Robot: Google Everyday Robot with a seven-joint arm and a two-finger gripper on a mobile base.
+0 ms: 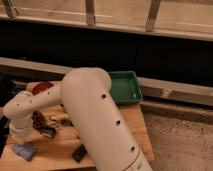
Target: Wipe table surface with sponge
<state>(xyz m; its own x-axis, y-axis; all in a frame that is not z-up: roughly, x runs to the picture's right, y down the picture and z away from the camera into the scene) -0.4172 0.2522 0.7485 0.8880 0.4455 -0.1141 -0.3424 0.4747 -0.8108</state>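
The table surface (131, 126) is a light brown wooden plank top in the lower left of the camera view. The sponge (25, 150) is a small blue-grey pad lying flat near the table's front left corner. My white arm rises from the bottom centre, bends, and reaches left and down. The gripper (21, 138) hangs at its end, just above and behind the sponge. The wrist hides most of it, and I cannot see whether it touches the sponge.
A green tray (125, 88) stands at the table's back right. A black oblong block (79, 153) lies by the front edge. A red round object (42, 87) sits at the back left. Small dark and yellow items (56, 119) lie mid-left. Floor lies to the right.
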